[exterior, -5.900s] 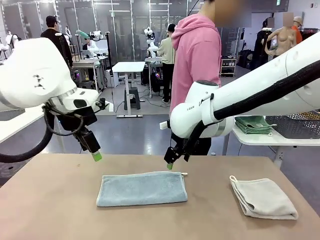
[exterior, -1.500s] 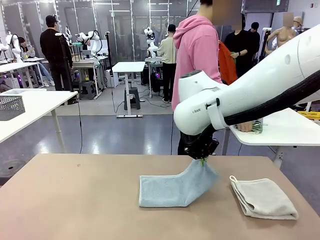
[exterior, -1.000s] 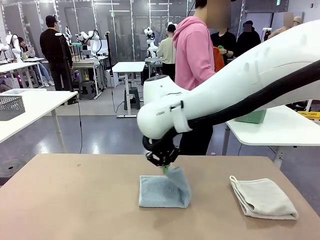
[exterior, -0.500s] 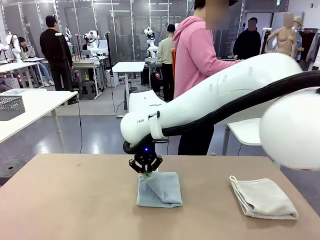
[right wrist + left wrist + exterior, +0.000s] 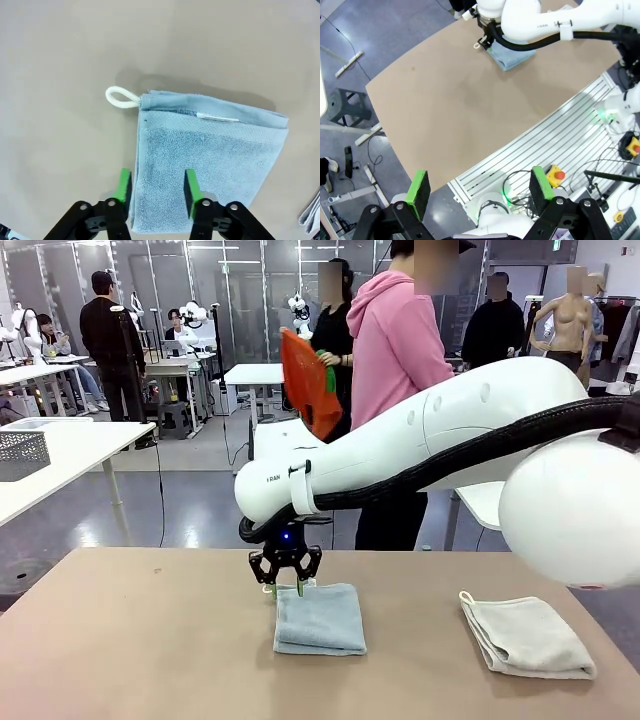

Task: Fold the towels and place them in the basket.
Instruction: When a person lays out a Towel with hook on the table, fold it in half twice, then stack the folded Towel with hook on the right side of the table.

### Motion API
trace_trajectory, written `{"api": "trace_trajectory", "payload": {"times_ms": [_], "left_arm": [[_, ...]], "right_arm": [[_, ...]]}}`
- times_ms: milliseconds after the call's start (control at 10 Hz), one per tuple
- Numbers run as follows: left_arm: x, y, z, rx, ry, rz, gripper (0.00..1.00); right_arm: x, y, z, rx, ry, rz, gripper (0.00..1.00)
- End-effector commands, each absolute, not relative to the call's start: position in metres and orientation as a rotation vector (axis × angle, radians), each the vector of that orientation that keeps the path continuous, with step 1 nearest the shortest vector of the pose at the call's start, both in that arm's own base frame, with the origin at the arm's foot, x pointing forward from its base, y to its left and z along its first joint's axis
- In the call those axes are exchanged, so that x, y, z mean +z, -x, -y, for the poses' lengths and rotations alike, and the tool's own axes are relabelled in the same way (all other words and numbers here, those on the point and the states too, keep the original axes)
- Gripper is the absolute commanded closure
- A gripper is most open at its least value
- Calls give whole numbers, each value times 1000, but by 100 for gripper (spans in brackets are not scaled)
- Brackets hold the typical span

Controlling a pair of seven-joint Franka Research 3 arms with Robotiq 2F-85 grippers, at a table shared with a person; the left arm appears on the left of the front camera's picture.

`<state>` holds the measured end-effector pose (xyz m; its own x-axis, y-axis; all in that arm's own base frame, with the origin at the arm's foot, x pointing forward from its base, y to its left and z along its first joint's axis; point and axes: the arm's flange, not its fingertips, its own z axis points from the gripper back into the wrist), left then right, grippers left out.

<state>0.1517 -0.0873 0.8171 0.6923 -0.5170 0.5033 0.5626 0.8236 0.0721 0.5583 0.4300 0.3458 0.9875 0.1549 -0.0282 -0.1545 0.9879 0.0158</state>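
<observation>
A light blue towel [image 5: 320,620] lies folded into a small rectangle on the tan table [image 5: 130,640], its white loop [image 5: 121,97] sticking out at one corner. My right gripper [image 5: 285,585] hovers just over the towel's [image 5: 210,165] far left edge, jaws open, nothing between the green pads [image 5: 191,186]. A beige towel [image 5: 525,635] lies folded at the right. My left gripper [image 5: 480,187] is open, high above the table's near edge, far from the blue towel [image 5: 512,55]. The basket is at far left.
A person in a pink hoodie [image 5: 400,350] stands at the far side. Another person behind holds up an orange cloth [image 5: 308,380]. A grey mesh bin [image 5: 22,452] sits on a white side table at far left. My right arm [image 5: 420,455] spans the table's right half.
My right gripper carried the raised end of the blue towel leftwards, laid it over the other half, then opened and lifted off it. The orange cloth appeared behind.
</observation>
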Motion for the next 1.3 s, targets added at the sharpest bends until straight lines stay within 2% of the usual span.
{"api": "trace_trajectory", "payload": {"times_ms": [0,100,200,300,400,1200], "left_arm": [[819,-151,87,-612,85,537,0],[819,-151,87,-612,85,537,0],[819,-151,87,-612,85,537,0],[819,-151,87,-612,85,537,0],[819,-151,87,-612,85,537,0],[819,-151,87,-612,85,537,0]], "right_arm": [[350,-547,-413,141,-53,-6,0],[352,-542,-404,143,-83,3,14],[354,-537,-393,145,-113,3,7],[354,-535,-383,142,-108,-14,7],[355,-556,-416,132,-62,-8,7],[355,-556,-416,132,-62,-8,7]]}}
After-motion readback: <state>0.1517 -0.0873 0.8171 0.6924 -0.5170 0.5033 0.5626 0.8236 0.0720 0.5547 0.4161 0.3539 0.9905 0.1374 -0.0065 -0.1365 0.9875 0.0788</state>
